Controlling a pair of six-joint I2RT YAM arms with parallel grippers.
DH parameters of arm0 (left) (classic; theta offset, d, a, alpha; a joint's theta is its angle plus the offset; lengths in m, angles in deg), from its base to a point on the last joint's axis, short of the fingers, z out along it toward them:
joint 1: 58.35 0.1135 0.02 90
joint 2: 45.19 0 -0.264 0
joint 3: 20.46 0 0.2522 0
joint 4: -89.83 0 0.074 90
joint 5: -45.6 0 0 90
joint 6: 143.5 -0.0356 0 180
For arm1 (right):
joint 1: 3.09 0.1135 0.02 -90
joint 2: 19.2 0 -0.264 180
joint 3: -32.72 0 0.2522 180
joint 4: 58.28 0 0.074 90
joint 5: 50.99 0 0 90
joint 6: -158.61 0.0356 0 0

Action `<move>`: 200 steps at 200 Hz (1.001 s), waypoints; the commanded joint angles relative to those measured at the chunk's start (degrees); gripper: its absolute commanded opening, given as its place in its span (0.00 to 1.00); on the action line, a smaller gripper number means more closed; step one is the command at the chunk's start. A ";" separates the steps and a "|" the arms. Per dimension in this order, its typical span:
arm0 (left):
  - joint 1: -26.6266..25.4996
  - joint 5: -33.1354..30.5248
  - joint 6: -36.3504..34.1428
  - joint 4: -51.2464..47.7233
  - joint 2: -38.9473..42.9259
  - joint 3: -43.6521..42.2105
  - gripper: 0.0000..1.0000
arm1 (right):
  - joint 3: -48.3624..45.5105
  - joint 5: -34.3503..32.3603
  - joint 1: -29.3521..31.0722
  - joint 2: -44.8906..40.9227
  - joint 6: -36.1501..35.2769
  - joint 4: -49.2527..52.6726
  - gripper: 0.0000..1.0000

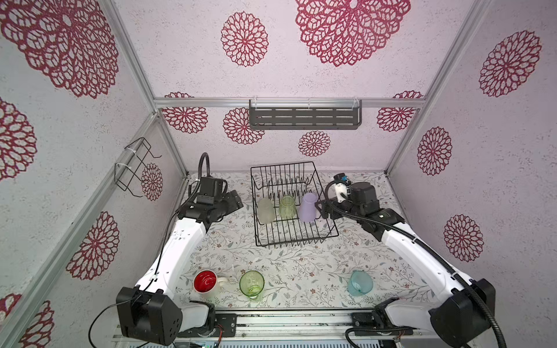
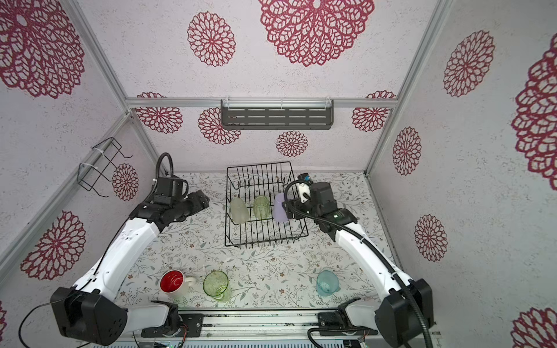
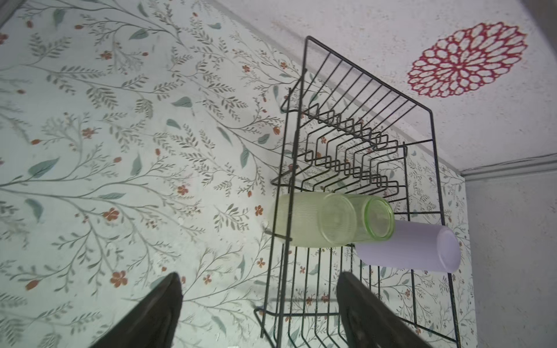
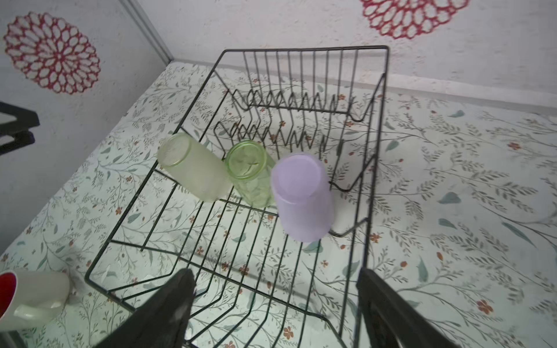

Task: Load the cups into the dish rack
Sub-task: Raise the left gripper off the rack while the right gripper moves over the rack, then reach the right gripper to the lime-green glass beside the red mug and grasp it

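1. Parked at the far middle of the desk: the dish rack, near half bare wire, far half taken by tines.
2. Loaded across the rack's middle, mouth-down and leaning: frosted tumbler against the left wall, pale green tumbler in the centre, lilac tumbler by the right wall.
3. Not yet loaded, along the desk's near edge, mouths up: white red-lined mug nearest the left corner, green patterned glass just beside its handle, teal cup well apart toward the right corner.
4. Left gripper: fingers spread wide, nothing between them, hanging just outside the rack's left wall. Right gripper: likewise spread and empty, over the rack's right wall, near the lilac tumbler without touching.
5. Handling, as a guess: teal cup light, stiff, forgiving; pinch across one wall at the rim. Green glass heavier, slick, breakable; same pinch, slowly. Mug heaviest, smooth; by the wall opposite the handle.
6. Room: plenty of bare desk between rack and near edge; tight only inside the rack, free space in its near half. Worth watching: the flared walls on entry, a knock on the leaning tumblers.
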 commanded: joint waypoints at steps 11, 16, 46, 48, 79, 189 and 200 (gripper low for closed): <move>8.81 6.58 0.71 -5.45 4.85 -3.28 0.85 | 2.35 0.28 5.98 2.51 -1.30 -7.71 0.80; 10.22 6.80 1.13 -5.79 5.50 -4.07 0.85 | 2.58 0.86 7.15 3.37 -1.90 -8.84 0.79; 16.76 8.35 2.86 -4.82 7.66 -9.29 0.89 | 6.19 2.91 15.17 9.98 -8.74 -11.00 0.74; 17.20 8.55 2.92 -4.88 7.65 -9.50 0.90 | 6.54 2.91 15.79 10.45 -9.28 -11.00 0.74; 22.61 10.32 4.54 -2.48 7.37 -14.26 0.91 | 10.38 2.59 25.29 17.44 -18.90 -12.06 0.72; 24.55 13.40 5.06 -0.10 7.74 -19.54 0.90 | 35.34 14.00 34.74 35.09 -24.40 13.44 0.65; 24.56 12.53 4.71 -0.95 7.55 -18.67 0.91 | 37.19 17.79 34.90 35.54 -24.07 17.98 0.66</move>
